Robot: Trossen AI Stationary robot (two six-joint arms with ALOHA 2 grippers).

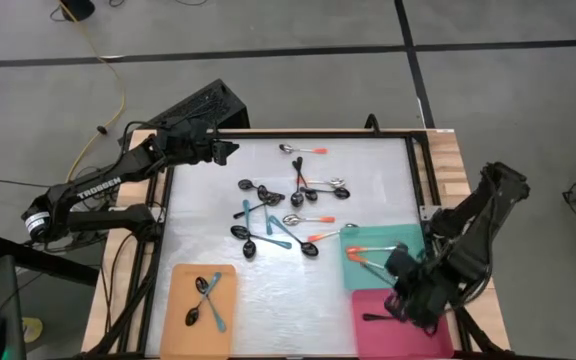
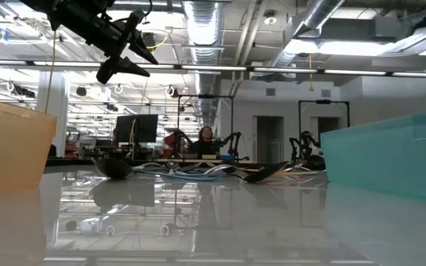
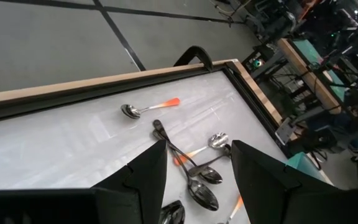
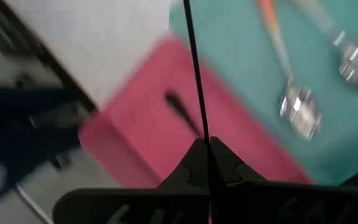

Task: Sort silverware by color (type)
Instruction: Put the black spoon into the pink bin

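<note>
Many spoons lie in a loose heap [image 1: 288, 210] mid-table, with teal, orange and black handles. One orange-handled spoon [image 1: 303, 151] lies apart near the far edge; it also shows in the left wrist view [image 3: 148, 109]. My left gripper [image 1: 226, 150] hovers open and empty above the table's far left part, well above the spoons [image 3: 197, 168]. My right gripper [image 1: 400, 300] is over the pink tray [image 1: 418, 335] at the near right, shut on a thin black spoon handle [image 4: 194, 81]. My right gripper pinches the thin black handle [image 4: 205, 134] between its two shut fingertips. The handle runs along the fingers and sticks out past them over the pink tray. The spoon's bowl is hidden. Whether its free end touches the tray, I cannot tell.
An orange tray [image 1: 183, 335] at the near left holds black and teal-handled spoons. A teal tray [image 1: 408, 240] beside the pink one holds orange-handled spoons [image 4: 297, 106]. A raised frame [image 1: 418, 170] edges the white table top.
</note>
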